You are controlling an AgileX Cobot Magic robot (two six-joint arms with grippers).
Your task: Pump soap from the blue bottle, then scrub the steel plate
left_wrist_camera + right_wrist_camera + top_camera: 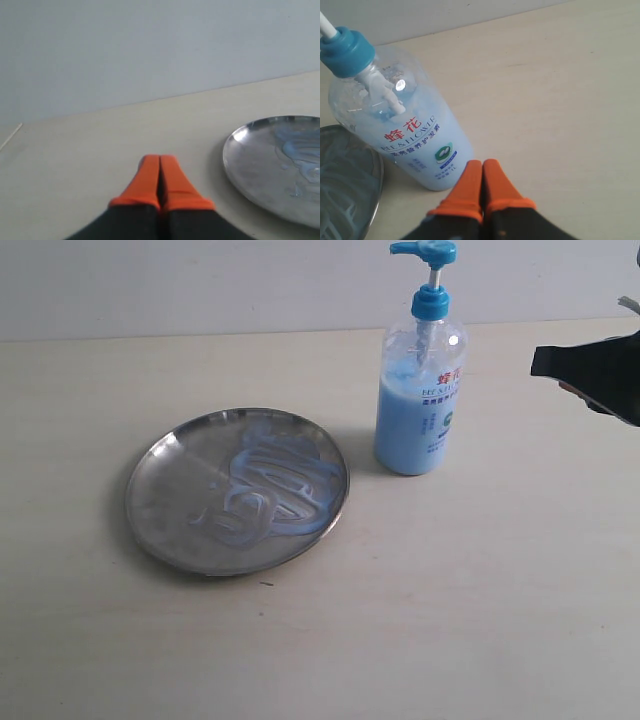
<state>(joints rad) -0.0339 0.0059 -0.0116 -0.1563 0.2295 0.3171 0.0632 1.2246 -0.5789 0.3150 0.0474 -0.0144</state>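
Observation:
The steel plate [237, 490] lies flat on the table at centre left, with pale blue soap [275, 480] smeared in streaks over its middle and right. The blue bottle [420, 390] stands upright just right of the plate, pump head raised. My right gripper [482, 162] is shut and empty, hovering beside the blue bottle [405, 125]; only a dark part of that arm [595, 365] shows at the exterior view's right edge. My left gripper [159, 158] is shut and empty, off the steel plate's [260, 165] rim, and is outside the exterior view.
A pale wooden table [450, 620] carries everything, with a white wall [200, 280] behind it.

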